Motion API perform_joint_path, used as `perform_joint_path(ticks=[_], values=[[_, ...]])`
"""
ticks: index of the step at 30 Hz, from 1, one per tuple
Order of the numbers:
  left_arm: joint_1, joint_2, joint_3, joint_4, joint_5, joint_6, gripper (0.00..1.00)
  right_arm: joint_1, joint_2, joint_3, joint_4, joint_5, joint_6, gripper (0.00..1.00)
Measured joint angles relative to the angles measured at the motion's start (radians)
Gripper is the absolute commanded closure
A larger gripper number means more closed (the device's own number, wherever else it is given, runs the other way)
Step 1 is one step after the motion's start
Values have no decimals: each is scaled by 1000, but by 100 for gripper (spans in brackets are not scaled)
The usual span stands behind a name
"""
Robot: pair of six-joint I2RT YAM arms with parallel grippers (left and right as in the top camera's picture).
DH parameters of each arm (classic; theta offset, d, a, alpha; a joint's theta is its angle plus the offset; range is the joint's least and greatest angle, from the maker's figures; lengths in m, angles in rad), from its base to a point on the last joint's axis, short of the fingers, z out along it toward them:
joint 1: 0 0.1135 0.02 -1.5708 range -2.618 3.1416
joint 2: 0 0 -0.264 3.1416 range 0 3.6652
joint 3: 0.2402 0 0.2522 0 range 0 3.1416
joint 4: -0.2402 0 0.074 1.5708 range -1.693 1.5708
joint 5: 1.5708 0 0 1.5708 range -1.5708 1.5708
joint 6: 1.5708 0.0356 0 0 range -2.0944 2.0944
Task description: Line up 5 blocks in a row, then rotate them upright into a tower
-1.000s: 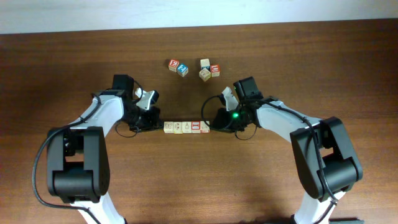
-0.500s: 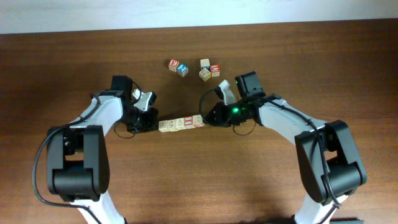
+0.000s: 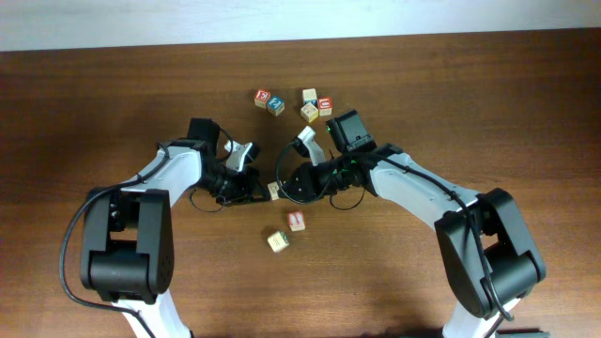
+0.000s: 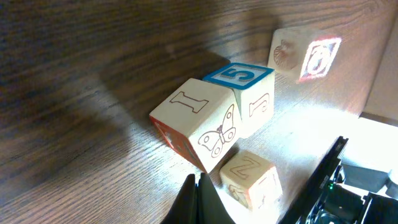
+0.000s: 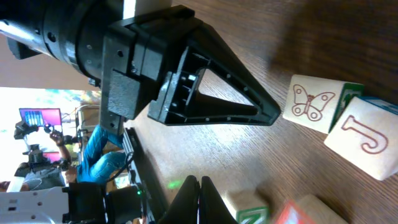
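Observation:
Both grippers meet at the table's middle, tips almost touching. My left gripper (image 3: 256,185) is shut on nothing, and my right gripper (image 3: 284,182) is likewise shut and empty. One pale block (image 3: 273,191) peeks out between them. A red-framed block (image 3: 297,221) and a tan block (image 3: 277,241) lie loose nearer the front. In the left wrist view, my shut gripper (image 4: 199,200) sits just before a butterfly block (image 4: 199,127), a blue-5 block (image 4: 249,93) touching it, and a Z block (image 4: 249,178). The right wrist view shows my shut gripper (image 5: 199,200), the butterfly block (image 5: 314,103) and the J block (image 5: 367,140).
Several more cubes sit at the back: a red one (image 3: 263,97), a blue one (image 3: 275,105) and three close together (image 3: 316,105). In the right wrist view, the left arm's black gripper body (image 5: 186,74) fills the upper left, close by.
The straight row of blocks held between the two grippers has broken up. Both grippers swung toward the centre, and two blocks slid out toward the front.

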Motion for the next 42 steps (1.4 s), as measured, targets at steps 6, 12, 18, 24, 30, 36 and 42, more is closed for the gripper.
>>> perform_joint_path(ticks=[6,12,18,24,30,36,42], values=[[23,0,0,5,10,0,100,-29,0,0,0,10,4,96],[45,0,0,31,3,0,100,-34,0,0,0,26,4,86],[44,0,76,-39,-87,2,69,-94,0,4,-100,88,-24,36],[43,-125,183,-125,-297,-10,27,-155,-113,94,-436,394,-145,16],[44,-478,198,-193,-583,-101,0,-155,-344,147,-585,756,-175,2],[44,-637,198,-258,-753,-175,1,-155,-532,147,-652,1027,-174,2],[44,-640,198,-278,-793,-191,1,-155,-584,147,-655,1126,-151,2]])
